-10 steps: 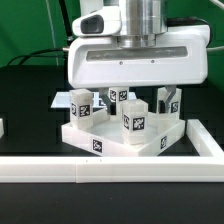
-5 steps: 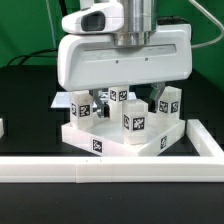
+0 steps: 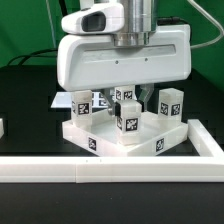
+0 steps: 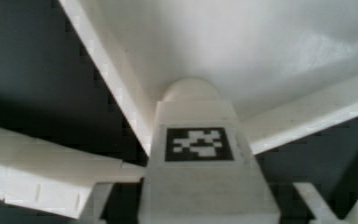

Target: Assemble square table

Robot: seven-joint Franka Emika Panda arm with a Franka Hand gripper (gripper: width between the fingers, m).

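Observation:
The white square tabletop [image 3: 122, 152] lies flat on the black table with its raised rim up, and in the wrist view the tabletop [image 4: 247, 40] fills the background. Several tagged white leg blocks stand on it. One is at the exterior view's left [image 3: 84, 104] and one at its right [image 3: 170, 104]. My gripper [image 3: 128, 98] comes straight down over the middle leg block [image 3: 127, 115]. In the wrist view that leg block [image 4: 197, 125] runs up between my gripper's [image 4: 197, 208] jaws, tag facing the camera, and the jaws are shut on it.
A long white border rail [image 3: 110, 171] runs across the front and up the exterior view's right side [image 3: 208, 140]. A small white piece [image 3: 2, 127] lies at the far left edge. The gripper's wide white body [image 3: 125, 55] hangs above the tabletop.
The jaws have closed in onto the middle leg block. That block has shifted slightly toward the exterior view's left, and the tabletop has nudged with it.

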